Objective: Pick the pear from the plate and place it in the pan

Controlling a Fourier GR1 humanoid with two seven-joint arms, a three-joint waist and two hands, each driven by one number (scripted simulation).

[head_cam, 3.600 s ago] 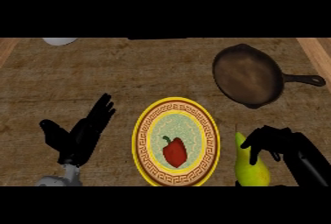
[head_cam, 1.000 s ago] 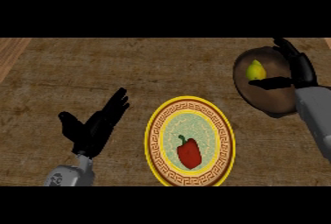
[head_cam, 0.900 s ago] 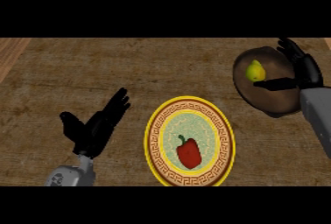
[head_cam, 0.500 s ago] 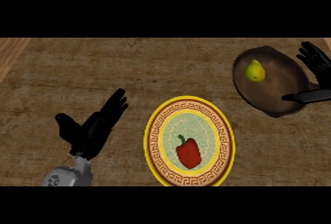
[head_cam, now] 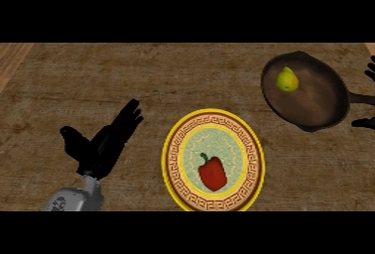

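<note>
The yellow-green pear (head_cam: 287, 79) lies inside the dark pan (head_cam: 315, 104) at the upper right, near its far left wall, with nothing touching it. The round plate (head_cam: 178, 163) with a yellow patterned rim sits at the lower middle. Only a red bell pepper (head_cam: 212, 173) lies on it. My left hand (head_cam: 102, 146) rests open on the counter left of the plate, fingers pointing up and to the right. Of my right hand (head_cam: 368, 74) only fingertips show at the right edge beside the pan's handle, clear of the pear.
The pan's handle (head_cam: 360, 98) points right toward the frame edge. A strip of lighter wood (head_cam: 11, 59) marks the counter's far left corner. Brown counter top (head_cam: 147, 79) stretches between the plate and the pan.
The right hand carried the pear from beside the plate to the pan, let it go there, and has drawn back to the right edge. The left hand has stayed put.
</note>
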